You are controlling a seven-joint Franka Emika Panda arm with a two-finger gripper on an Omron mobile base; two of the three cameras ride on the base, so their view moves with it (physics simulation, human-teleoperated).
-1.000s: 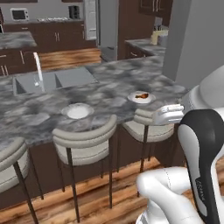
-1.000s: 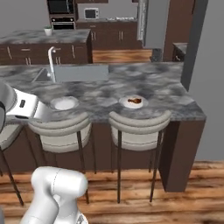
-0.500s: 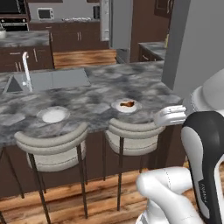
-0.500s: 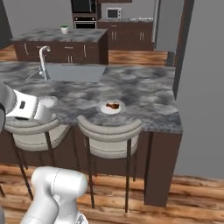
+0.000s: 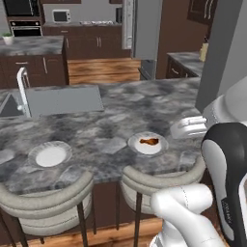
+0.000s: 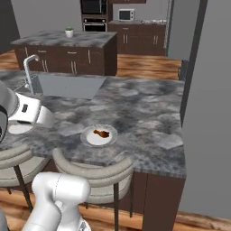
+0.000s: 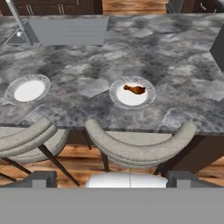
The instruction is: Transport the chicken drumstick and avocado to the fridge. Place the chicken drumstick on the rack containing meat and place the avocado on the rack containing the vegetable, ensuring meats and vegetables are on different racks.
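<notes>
The chicken drumstick [image 7: 134, 89] lies on a small white plate [image 7: 119, 95] on the grey stone counter [image 7: 175, 78], just above a round-backed stool [image 7: 140, 148]. Another plate [image 7: 28, 90] sits apart to one side, nearer the sink [image 7: 65, 30]. The gripper [image 7: 109, 178] hangs back from the counter with its fingers [image 7: 41, 178] spread wide, holding nothing.

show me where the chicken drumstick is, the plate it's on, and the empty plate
chicken drumstick [image 7: 135, 89], hand view, on its meaty middle.
plate under the drumstick [image 7: 119, 99], hand view, on bare rim at its lower left.
empty plate [image 7: 28, 89], hand view, on its white centre.
</notes>
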